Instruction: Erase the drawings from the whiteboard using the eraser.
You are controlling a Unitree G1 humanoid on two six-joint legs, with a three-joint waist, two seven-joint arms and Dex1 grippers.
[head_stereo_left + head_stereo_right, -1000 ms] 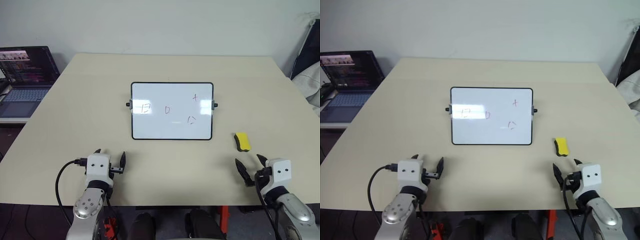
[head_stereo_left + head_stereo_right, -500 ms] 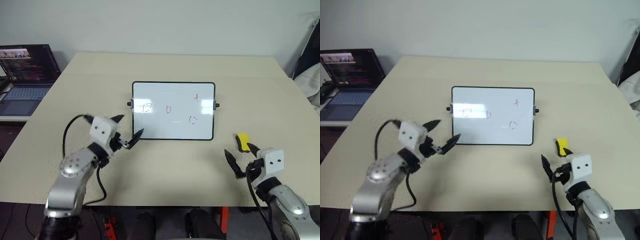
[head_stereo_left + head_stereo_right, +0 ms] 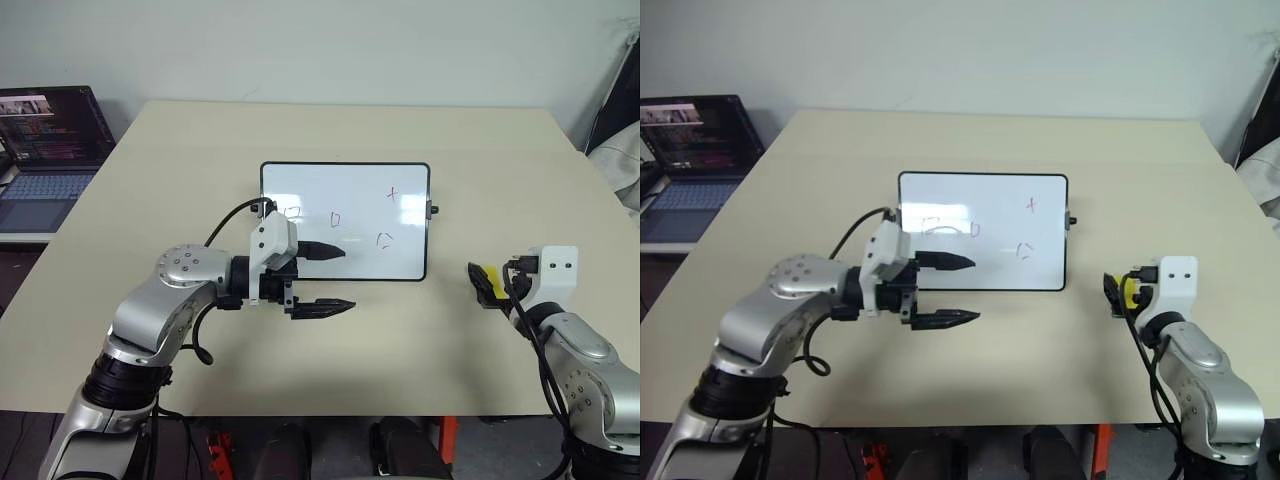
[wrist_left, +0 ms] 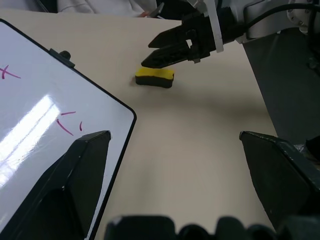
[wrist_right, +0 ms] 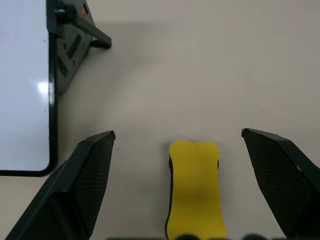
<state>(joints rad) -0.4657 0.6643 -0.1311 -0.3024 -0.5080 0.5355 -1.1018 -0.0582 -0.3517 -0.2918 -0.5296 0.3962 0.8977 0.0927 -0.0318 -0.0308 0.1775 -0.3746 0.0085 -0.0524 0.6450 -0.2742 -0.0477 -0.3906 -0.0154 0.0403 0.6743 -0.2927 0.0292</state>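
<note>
The whiteboard (image 3: 360, 195) stands propped at mid-table, bearing the drawings: two small squares (image 3: 293, 212), a reddish cross (image 3: 392, 195) and a scribble (image 3: 383, 239). My left gripper (image 3: 348, 277) is open and points right, level with the board's lower edge, its upper finger in front of the white face. The yellow eraser (image 5: 195, 190) lies flat on the table right of the board. My right gripper (image 5: 178, 132) is open just above and behind it, with a finger to each side and no contact. The left wrist view shows the eraser (image 4: 155, 77) under that gripper (image 4: 146, 54).
An open laptop (image 3: 50, 140) sits on a side table at the far left. Dark and white fabric (image 3: 620, 130) hangs past the table's right edge. The board's black stand (image 5: 75, 45) juts out behind it. The beige table (image 3: 400, 330) stretches around the board.
My left gripper rose from the near left of the table, swung right and turned sideways in front of the board. My right gripper moved forward until the eraser lay between its fingers.
</note>
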